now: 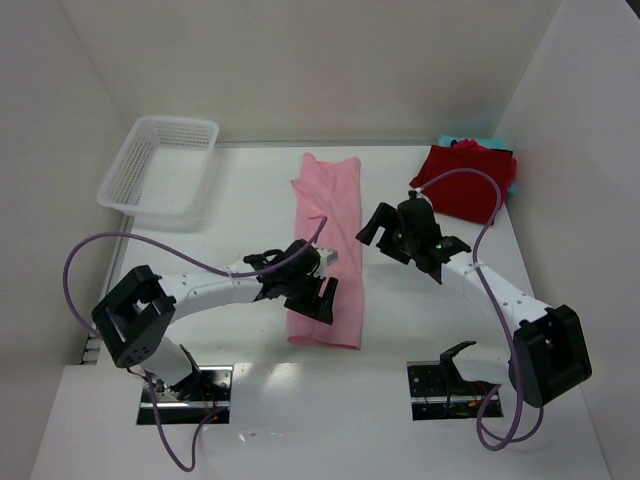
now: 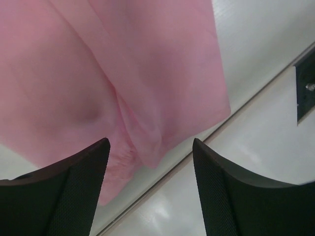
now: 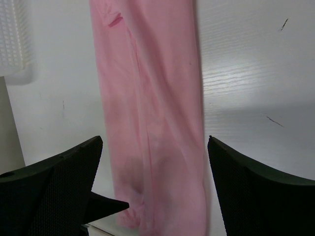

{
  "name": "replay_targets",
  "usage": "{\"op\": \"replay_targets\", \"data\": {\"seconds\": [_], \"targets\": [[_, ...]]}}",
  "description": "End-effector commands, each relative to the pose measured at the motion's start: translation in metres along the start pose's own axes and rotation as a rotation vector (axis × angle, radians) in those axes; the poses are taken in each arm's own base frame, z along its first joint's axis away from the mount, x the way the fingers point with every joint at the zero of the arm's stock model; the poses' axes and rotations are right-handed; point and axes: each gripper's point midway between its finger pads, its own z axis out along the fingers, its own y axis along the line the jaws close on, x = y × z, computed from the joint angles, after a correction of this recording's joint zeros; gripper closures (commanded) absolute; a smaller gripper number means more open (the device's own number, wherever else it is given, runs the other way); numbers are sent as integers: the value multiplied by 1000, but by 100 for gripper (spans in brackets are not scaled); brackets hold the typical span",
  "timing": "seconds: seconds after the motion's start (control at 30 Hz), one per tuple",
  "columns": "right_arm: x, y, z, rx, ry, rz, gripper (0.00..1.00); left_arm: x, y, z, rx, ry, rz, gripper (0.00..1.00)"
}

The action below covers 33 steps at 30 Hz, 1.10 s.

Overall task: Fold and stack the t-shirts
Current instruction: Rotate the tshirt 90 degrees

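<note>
A light pink short-sleeved cotton tee (image 1: 328, 250), folded lengthwise into a long narrow strip, lies in the middle of the white surface (image 1: 250, 190), running from the far side toward the arms. At the far right corner sits a dark red folded shirt (image 1: 462, 180), with a sliver of teal cloth (image 1: 447, 141) showing at its far edge. A white plastic mesh basket (image 1: 160, 165) stands at the far left, well apart from the shirts.

The left claw (image 1: 318, 295) is over the near part of the pink strip. Its wrist view shows the fingers (image 2: 74, 191) spread wide with nothing pinched, the shirt's near hem end beneath them. The right claw (image 1: 383, 225) is just beside the strip's right edge, also spread and empty, its fingers (image 3: 246, 187) framing the cloth.

The right wrist view shows a small darker pink mark (image 3: 115, 20) near the strip's far end, too blurred to tell whether it is a label. It also shows thin dark scuffs (image 3: 273, 120) on the surface. The left wrist view shows the creases of the hem up close, the seam at the surface's near edge and a black mounting plate (image 2: 306, 91). Only the top view shows the red and teal shirts.
</note>
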Motion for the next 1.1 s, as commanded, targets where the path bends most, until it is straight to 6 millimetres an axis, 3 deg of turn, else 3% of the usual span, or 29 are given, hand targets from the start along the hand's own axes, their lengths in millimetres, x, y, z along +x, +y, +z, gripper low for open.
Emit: {"op": "replay_targets", "data": {"seconds": [0.0,0.07,0.33,0.4,0.43,0.53,0.73,1.07], "targets": [[-25,20,-9,-37,-82,-21,8,-13,5,-3,-61,-71,-22,25],[-25,20,-9,-37,-82,-21,8,-15,7,-1,-66,-89,-43,28],[-23,18,-11,-29,-75,-21,8,15,2,28,-104,4,-37,37],[-23,18,-11,-29,-75,-21,8,12,2,28,-112,-13,-60,43],[-24,17,-14,-23,-81,-21,8,13,1,29,-117,-16,-62,51],[-24,17,-14,-23,-81,-21,8,18,9,29,-153,-10,-90,57],[-21,14,-16,-23,-81,-21,8,19,11,20,-174,-20,-112,80],[-21,14,-19,-30,-88,-21,8,41,-3,9,-95,58,-114,93]]}}
